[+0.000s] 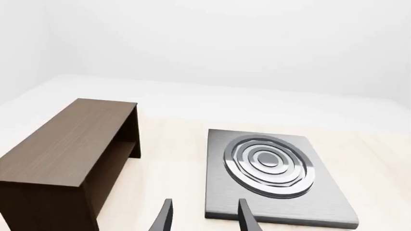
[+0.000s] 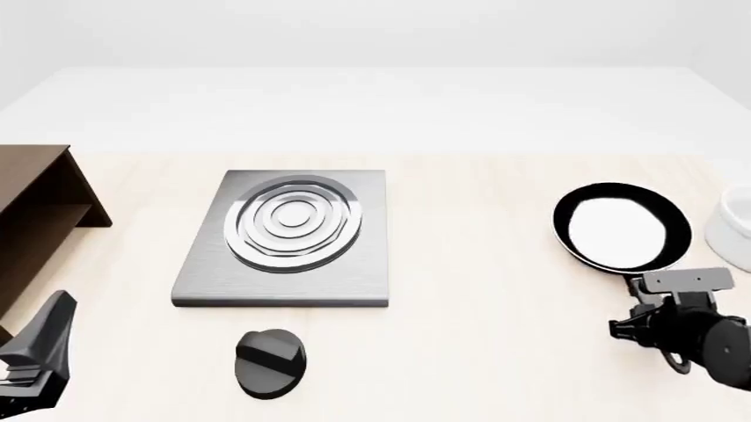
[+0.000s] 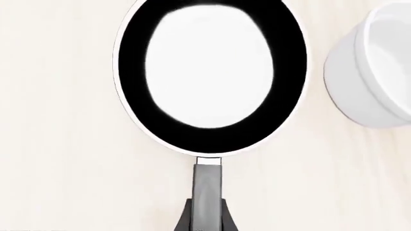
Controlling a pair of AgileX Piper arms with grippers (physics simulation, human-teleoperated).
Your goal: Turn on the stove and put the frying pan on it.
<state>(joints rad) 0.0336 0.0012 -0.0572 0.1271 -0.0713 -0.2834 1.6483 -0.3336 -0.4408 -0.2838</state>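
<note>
I count one flat square brushed-grey metal stove slab (image 2: 285,242) with raised silver rings, one separate round black knob (image 2: 271,362) just in front of it, one round black frying pan (image 2: 620,227) with a shiny pale inside, one white cup (image 2: 733,230) and one brown wooden shelf (image 2: 35,220). The pan sits on the table well to the right of the stove, with the cup just beside it at the right edge of the front view; the shelf stands to the stove's left.

My right gripper (image 3: 207,219) has its two dark fingers narrowly set on either side of the pan's long black handle (image 3: 207,185), close against it, and they look clamped on it. My left gripper (image 1: 204,219) hangs over bare table near the stove's front edge, its fingers apart with nothing between them.

The pale wooden tabletop (image 2: 493,308) runs back to a plain white floor and white walls.
</note>
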